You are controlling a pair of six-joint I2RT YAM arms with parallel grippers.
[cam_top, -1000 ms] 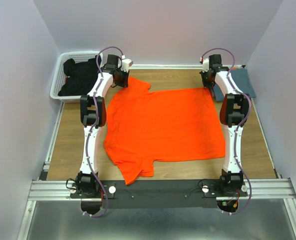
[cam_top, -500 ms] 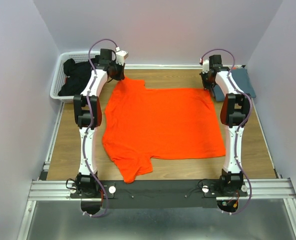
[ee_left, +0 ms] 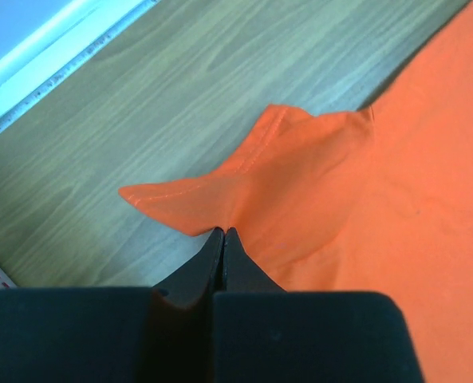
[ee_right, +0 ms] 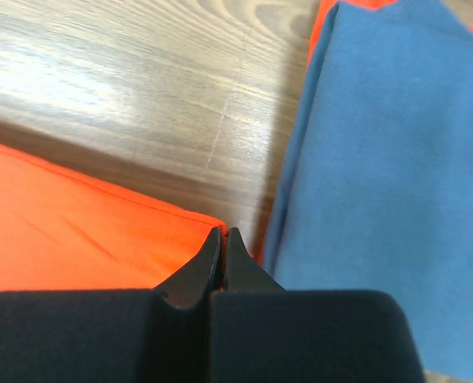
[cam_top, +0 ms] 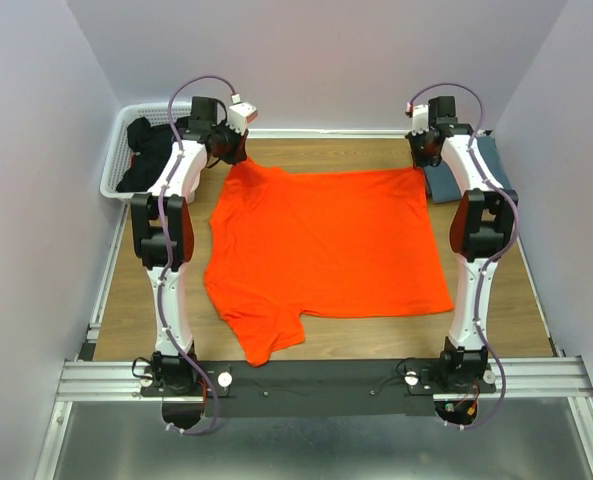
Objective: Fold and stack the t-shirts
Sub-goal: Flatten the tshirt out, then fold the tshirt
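Top external: orange t-shirt (cam_top: 326,250) lies spread flat over the middle of the table (cam_top: 146,285), one sleeve toward the table's near edge. Left gripper (ee_left: 223,233) is pinched closed on a peak of its cloth at the table's far-left. Right gripper (ee_right: 220,233) is clamped on the shirt's corner at the table's far-right. Blue-grey t-shirt (ee_right: 380,175) lies in the table's far-right corner, just beside that gripper. White basket (cam_top: 114,182) holding dark cloth sits at the table's far-left corner.

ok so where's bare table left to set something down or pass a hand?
Free: table strip between orange t-shirt and left edge, nearer than the basket, though the left arm spans it; far strip along the back wall between left gripper and right gripper. Crowded: far right corner, with the blue-grey t-shirt.
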